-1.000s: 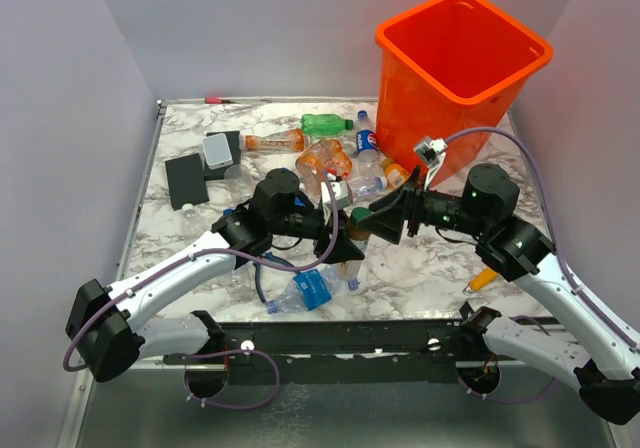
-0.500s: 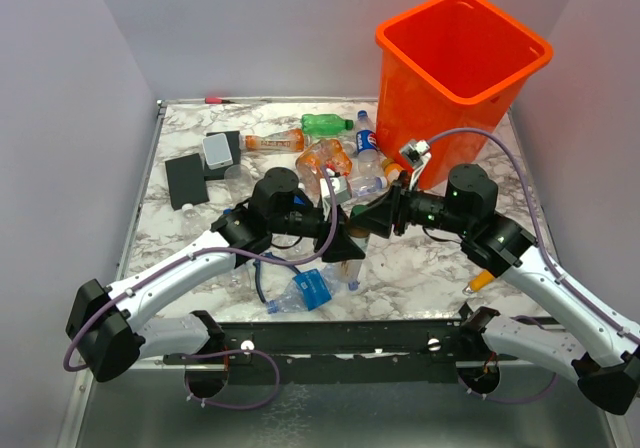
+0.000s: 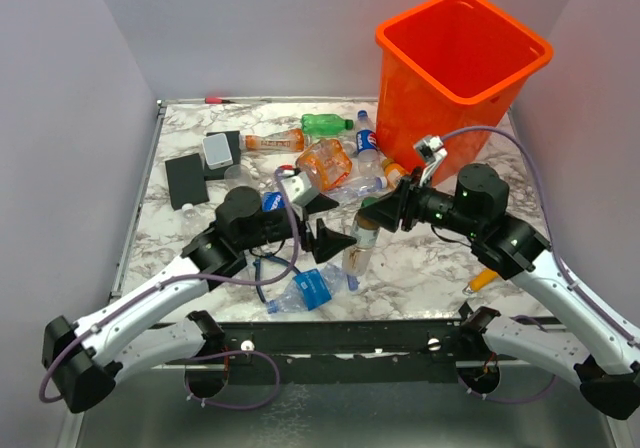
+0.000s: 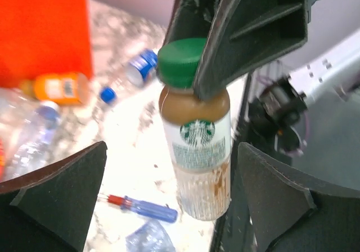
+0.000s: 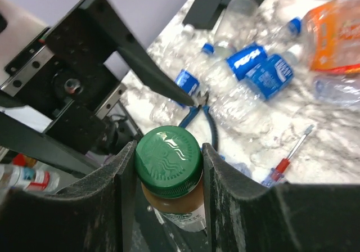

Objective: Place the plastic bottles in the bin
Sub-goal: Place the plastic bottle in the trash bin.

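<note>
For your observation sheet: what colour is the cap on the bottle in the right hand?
Green; the cap shows best in the right wrist view.

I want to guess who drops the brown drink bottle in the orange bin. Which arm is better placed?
The right arm. The right gripper is shut on the green cap of the bottle, and the bin stands on that arm's side. The left gripper is open, holding nothing.

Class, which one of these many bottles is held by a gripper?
The green-capped Starbucks bottle of brown drink: the right gripper clamps its cap, while the other bottles lie loose, ungripped.
</note>
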Available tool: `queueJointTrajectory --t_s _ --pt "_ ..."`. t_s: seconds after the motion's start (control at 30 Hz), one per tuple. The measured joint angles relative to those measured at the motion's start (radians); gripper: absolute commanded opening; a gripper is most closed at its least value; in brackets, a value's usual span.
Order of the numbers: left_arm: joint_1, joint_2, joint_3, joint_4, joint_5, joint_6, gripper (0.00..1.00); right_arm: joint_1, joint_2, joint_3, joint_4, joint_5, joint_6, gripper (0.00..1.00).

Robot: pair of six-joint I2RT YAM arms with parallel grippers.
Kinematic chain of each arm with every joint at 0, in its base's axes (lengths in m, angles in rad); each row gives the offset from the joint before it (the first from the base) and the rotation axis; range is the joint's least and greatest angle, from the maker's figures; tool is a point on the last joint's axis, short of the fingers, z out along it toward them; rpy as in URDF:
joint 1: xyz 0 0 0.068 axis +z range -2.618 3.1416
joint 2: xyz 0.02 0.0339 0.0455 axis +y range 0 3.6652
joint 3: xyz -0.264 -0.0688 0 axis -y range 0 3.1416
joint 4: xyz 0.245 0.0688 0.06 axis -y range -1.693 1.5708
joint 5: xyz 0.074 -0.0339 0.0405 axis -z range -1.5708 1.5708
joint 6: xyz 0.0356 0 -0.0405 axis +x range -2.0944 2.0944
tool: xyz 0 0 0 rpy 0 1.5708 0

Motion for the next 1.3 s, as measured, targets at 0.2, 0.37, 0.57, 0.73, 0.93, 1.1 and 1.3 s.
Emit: queueJointTrajectory --t_s 0.2,0.37,0.57,0.73,0.93,1.1,1.3 --pt "-0.001 -0.212 -0.100 0.101 -0.244 -0.005 0.99 0.000 -0.020 0.205 -0.130 0.192 -0.082 0.00" --pt "0.000 -0.357 -0.196 0.140 -0.464 0.053 0.99 0.000 -0.005 0.430 -0.163 0.447 -0.194 0.00" --pt "0.000 -0.496 -0.317 0.143 -0.769 0.112 0.99 0.000 0.072 0.627 -0.058 0.775 -0.378 0.00" --pt "0.000 -0.527 -0.331 0.142 -0.907 0.111 0.99 -0.002 0.231 0.784 0.105 0.969 -0.555 0.00" --pt "0.000 -0.494 -0.330 0.134 -0.973 0.082 0.99 -0.145 0.444 0.921 0.267 1.034 -0.641 0.00" --pt "0.000 -0.465 -0.330 0.114 -0.981 0.042 0.99 -0.364 0.564 0.940 0.271 1.014 -0.486 0.00" --pt "0.000 -0.467 -0.330 0.116 -0.987 0.009 0.99 -0.416 0.701 1.019 0.223 0.986 -0.382 0.03"
